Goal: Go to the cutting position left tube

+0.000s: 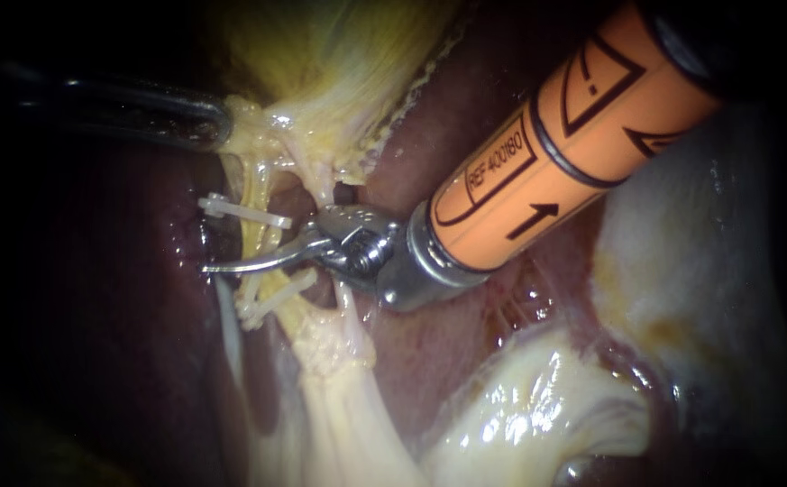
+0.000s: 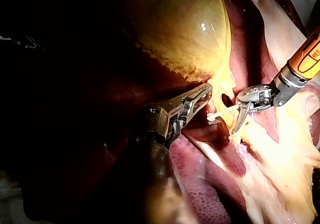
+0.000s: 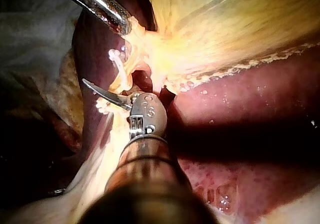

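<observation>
Our right instrument [image 1: 267, 242] has its bladed claw spread narrowly, with one blade across the left tube [image 1: 253, 233] between two clips [image 1: 240, 212]. Our left instrument [image 1: 217, 122] clamps the gallbladder [image 1: 339, 63]. We straddle the tube squarely, clear of both clips.

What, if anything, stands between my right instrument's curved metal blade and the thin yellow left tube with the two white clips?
Nothing visible does. The blade of the orange-shafted right instrument crosses the left tube in the gap between the upper white clip and the lower white clip; whether it touches cannot be told.
</observation>
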### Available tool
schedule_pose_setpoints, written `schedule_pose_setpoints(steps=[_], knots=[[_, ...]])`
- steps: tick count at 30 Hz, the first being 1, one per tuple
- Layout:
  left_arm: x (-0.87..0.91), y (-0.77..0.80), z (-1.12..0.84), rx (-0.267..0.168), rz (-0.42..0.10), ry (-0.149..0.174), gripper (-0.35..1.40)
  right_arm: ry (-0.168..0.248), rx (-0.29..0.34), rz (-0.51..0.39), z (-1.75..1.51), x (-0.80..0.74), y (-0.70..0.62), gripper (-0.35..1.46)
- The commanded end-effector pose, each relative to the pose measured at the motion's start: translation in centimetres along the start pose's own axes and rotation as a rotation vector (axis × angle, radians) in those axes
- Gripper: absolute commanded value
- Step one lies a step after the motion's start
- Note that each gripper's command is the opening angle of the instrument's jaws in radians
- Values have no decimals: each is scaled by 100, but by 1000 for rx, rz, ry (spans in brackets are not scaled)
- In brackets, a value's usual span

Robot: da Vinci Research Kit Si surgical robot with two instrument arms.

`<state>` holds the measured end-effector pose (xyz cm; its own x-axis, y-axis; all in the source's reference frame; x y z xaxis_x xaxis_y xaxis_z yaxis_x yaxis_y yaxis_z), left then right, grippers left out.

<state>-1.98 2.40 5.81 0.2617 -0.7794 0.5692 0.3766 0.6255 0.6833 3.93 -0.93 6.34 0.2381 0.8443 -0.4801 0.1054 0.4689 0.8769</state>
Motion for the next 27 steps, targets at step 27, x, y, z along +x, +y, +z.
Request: schedule_pose_setpoints(steps=[27], knots=[[0,1,0,0,0,0,-35,-264,-40,-16,-69,26,-10,131]])
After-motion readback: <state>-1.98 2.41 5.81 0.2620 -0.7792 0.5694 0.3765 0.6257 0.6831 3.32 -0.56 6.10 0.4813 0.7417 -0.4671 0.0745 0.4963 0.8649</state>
